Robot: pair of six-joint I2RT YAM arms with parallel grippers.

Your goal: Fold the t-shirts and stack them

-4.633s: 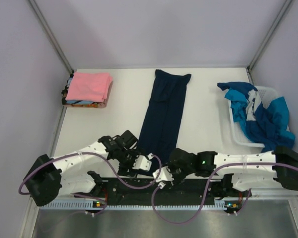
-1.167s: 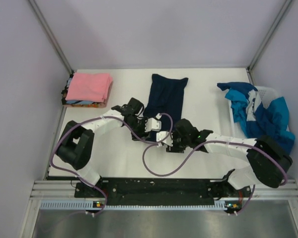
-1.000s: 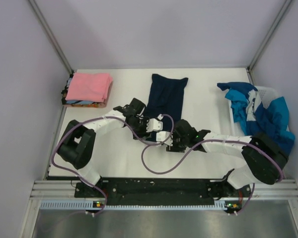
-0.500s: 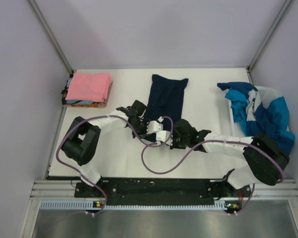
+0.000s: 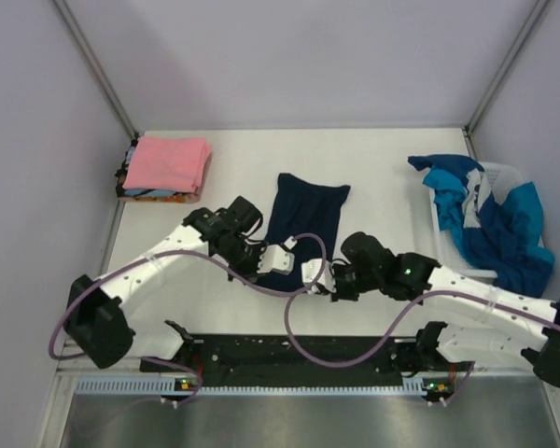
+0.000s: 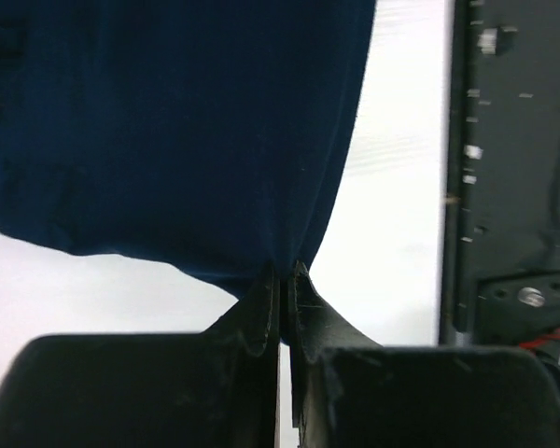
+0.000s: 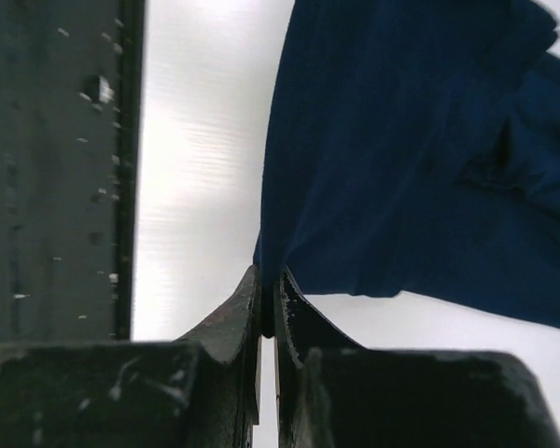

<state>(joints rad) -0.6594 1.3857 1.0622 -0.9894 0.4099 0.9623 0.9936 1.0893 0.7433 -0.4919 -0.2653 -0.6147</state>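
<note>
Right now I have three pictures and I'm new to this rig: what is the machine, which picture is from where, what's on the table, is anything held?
These are two robot arms bolted at the near edge of a white table. The wide picture comes from a fixed camera above and behind them; the left arm is on its left. The two close-ups come from a camera on each wrist, looking along that arm's own two fingers. A dark navy t-shirt lies in the middle of the table. A folded stack topped by a pink shirt sits at the far left. At the right, a white basket holds crumpled blue and teal shirts. Both arms hold the navy shirt: the left gripper and the right gripper are each shut on its near edge.
</note>
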